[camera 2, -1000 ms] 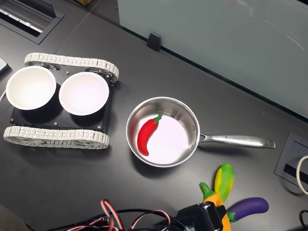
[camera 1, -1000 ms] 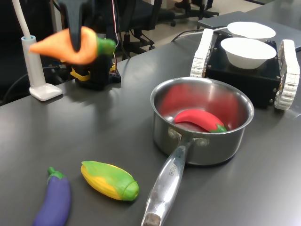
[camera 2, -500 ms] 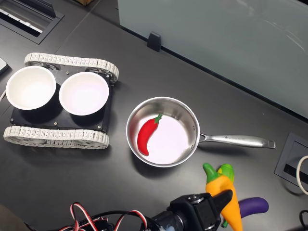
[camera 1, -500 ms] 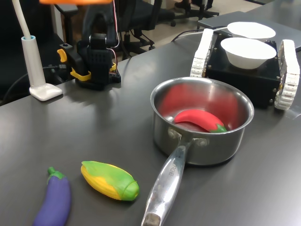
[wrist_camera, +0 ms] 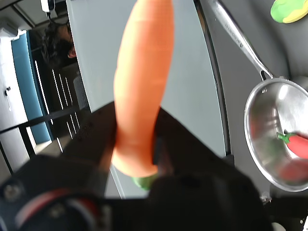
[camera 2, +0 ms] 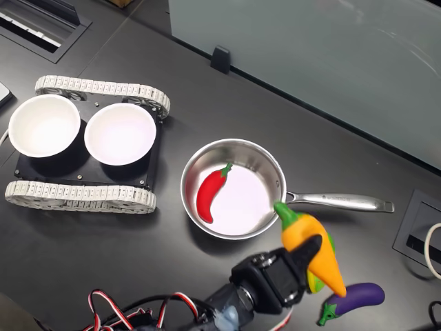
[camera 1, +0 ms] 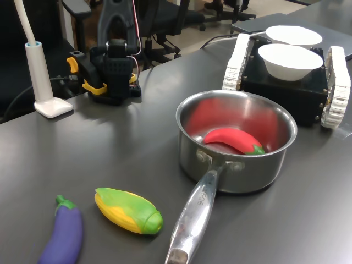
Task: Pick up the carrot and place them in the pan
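Observation:
The orange carrot (camera 2: 306,238) hangs above the table with my gripper (camera 2: 308,252) shut across its middle. In the second exterior view its green stem end lies next to the rim of the steel pan (camera 2: 265,169), by the root of the handle, and its tip points away. The wrist view shows the carrot (wrist_camera: 144,77) sticking out between the dark fingers (wrist_camera: 171,139) of my gripper (wrist_camera: 137,142), with the pan (wrist_camera: 260,144) off to one side. In the first exterior view the pan (camera 1: 264,118) shows, while carrot and gripper are above the picture's top edge.
A red chili pepper (camera 2: 210,193) lies in the pan. A corn cob (camera 1: 129,210) and a purple eggplant (camera 1: 62,235) lie near the pan's handle (camera 1: 192,220). Two white bowls (camera 2: 118,133) sit on a tracked black base. The arm's base (camera 1: 113,69) and a white lamp foot (camera 1: 52,106) stand behind.
The arm lifted the carrot out of the first exterior view's top. In the second exterior view the carrot moved up from beside the eggplant to the pan's rim.

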Tool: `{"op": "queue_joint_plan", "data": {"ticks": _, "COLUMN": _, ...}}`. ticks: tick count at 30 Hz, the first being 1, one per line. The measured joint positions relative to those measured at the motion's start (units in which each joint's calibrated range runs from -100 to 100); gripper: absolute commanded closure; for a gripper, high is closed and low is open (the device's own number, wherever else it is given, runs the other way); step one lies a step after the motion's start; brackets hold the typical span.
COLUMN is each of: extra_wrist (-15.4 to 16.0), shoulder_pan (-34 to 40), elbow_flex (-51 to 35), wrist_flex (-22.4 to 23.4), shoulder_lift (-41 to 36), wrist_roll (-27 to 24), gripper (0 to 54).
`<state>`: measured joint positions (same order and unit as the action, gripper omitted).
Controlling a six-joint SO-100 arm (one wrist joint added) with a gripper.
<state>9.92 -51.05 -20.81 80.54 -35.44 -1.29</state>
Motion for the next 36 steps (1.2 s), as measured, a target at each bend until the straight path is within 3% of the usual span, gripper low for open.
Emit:
{"op": "queue_joint_plan", "data": {"ticks": 21, "extra_wrist": 0.0, "shoulder_pan": 18.9, "elbow_flex": 24.9, "wrist_flex": -9.3, "shoulder_lift": -5.6, "wrist_roll": 2.2, "gripper": 53.5}}
{"op": "queue_joint_plan", "data": {"ticks": 27, "extra_wrist": -0.2, "shoulder_pan": 23.0, "elbow_flex": 28.5, "wrist_flex": -9.9, "shoulder_lift": -7.5, "wrist_roll": 2.8, "gripper": 53.5}}
{"op": "queue_joint_plan", "data": {"ticks": 36, "extra_wrist": -3.4, "shoulder_pan": 31.1, "elbow_flex": 35.7, "wrist_flex": -12.4, "shoulder_lift": -8.8, "wrist_roll": 3.5, "gripper": 53.5}}
